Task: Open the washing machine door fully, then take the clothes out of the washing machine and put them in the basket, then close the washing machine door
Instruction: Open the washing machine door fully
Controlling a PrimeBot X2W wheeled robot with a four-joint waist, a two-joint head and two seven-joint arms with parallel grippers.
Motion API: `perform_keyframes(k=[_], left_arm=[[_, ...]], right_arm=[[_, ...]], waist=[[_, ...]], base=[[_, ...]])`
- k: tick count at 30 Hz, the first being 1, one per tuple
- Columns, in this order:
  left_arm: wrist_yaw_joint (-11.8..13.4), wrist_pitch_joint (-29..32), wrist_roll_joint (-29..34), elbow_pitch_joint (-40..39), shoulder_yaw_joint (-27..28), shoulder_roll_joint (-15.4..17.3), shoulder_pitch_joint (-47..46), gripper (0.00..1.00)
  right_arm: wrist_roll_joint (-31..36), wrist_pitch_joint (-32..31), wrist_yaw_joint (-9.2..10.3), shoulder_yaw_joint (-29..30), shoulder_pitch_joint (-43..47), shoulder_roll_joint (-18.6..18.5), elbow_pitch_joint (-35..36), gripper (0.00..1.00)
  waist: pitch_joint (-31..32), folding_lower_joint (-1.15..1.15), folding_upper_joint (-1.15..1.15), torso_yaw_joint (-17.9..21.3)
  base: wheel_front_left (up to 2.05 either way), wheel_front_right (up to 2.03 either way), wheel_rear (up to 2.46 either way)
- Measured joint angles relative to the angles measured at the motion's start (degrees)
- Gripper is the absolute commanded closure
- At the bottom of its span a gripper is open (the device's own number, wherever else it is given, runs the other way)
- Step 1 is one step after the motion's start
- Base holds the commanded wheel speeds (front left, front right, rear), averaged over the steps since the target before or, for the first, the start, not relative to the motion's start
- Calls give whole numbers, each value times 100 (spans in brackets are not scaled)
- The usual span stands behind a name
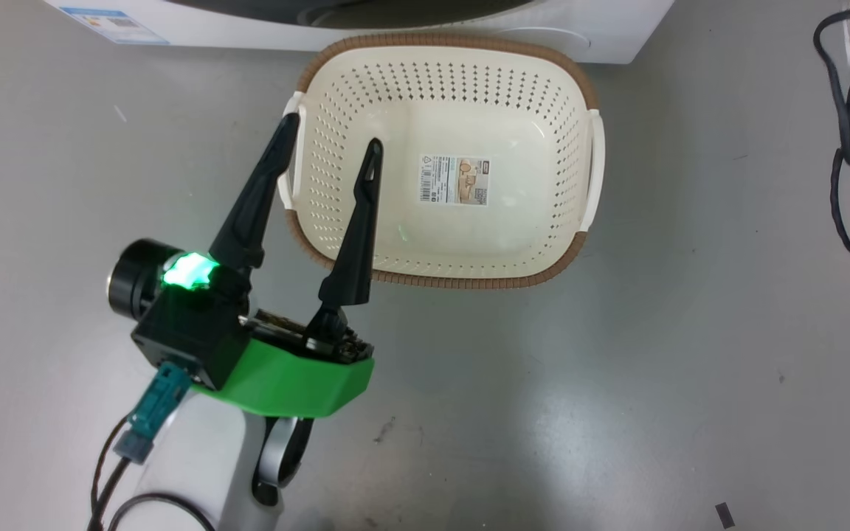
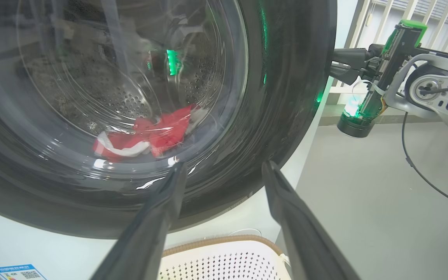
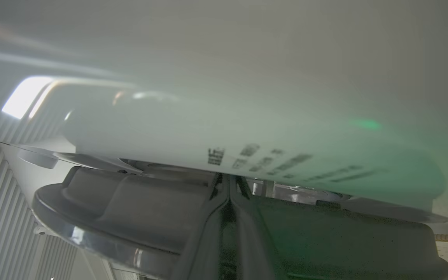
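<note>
— Starting at the left gripper point(image 1: 333, 133): spread wide, nothing between the fingers point(image 1: 251, 206), hanging over the left side of the basket point(image 1: 469, 81).
— Aimed, from its own wrist, at the washing machine door point(image 2: 286, 97), tips just short of the glossy black rim.
— On to the right gripper point(image 2: 335, 65): pressed fully together, clamping nothing visible, reaching in at the door's outer edge.
— Seen close, wedged at the seam between the white front of the washing machine point(image 1: 617, 29) and the dark door edge. Cannot tell whether latched or slightly ajar.
— Behind the glass point(image 2: 111, 77), the clothes point(image 2: 150, 134): red with white trim, heaped low in the drum point(image 2: 130, 103).
— Inside the basket, just a paper label point(image 1: 454, 179); under it, grey floor point(image 1: 617, 369), right in front of the machine.
</note>
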State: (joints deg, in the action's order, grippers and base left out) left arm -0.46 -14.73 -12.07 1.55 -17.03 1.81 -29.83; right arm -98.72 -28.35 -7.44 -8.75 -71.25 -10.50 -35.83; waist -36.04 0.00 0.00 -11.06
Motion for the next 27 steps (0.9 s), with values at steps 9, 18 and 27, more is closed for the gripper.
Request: perform_keyframes(k=[9,18,27], left_arm=[[49,0,-2,-1,-46,0,-13,0],[118,0,0,26,-14,-1,-11,0],[305,0,1,116,120,0,126,0]], right_arm=[[-52,-548,0,-115,-172,-68,-160,100],[-51,-638,16,-156,-114,8,-144,100],[-9,-723,16,-216,372,145,-135,100]], waist=[[-27,0,0,-8],[138,0,0,45],[500,0,0,114]], base=[[0,0,0],[0,0,0],[0,0,0]])
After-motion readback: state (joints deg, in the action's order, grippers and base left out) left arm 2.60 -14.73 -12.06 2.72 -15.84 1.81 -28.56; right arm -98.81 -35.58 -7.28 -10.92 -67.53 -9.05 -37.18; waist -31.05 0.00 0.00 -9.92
